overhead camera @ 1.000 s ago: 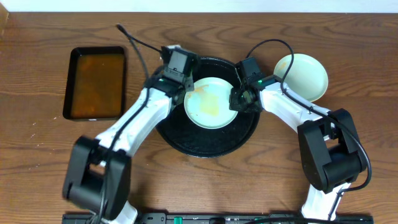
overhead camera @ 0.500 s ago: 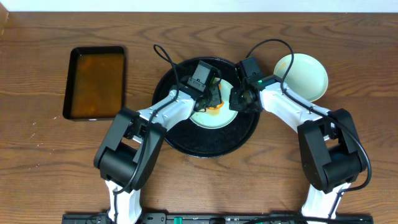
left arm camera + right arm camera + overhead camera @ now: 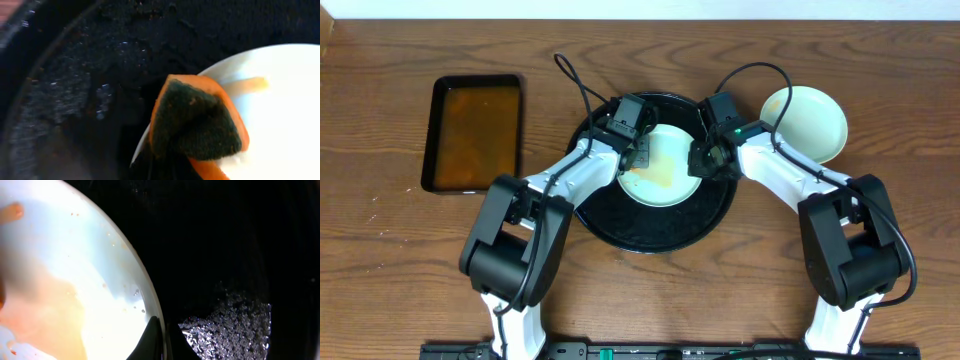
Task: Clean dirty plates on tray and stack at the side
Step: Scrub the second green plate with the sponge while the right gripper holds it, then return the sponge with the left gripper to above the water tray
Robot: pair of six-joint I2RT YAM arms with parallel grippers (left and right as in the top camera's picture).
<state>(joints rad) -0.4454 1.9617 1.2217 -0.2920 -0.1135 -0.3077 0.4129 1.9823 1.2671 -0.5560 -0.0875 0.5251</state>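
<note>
While the tray (image 3: 610,215) is lying mid-table, it is carrying one plate (image 3: 670,190) a little far of its centre, and a single clean-looking plate is waiting near its right side. The right gripper (image 3: 703,160) is pinching the plate's right edge with its jaws closed on the rim, so it is serving as the anchor. The left gripper (image 3: 636,158) is clamping a sponge (image 3: 197,122), dark scouring face showing, and is pressing it over the plate's left edge. An orange-brown smear (image 3: 660,174) is spreading across the plate's middle and left.

To scrub well, I judge the sponge should be sweeping rightward over the smear in short overlapping strokes. It should be lying flat under light downward pressure and stopping short of the right fingers (image 3: 151,334). Pushing too hard or sideways is risking the plate slipping out of the pinch on the wet-looking, glossy tray, so the right arm should be holding firm without lifting.
</note>
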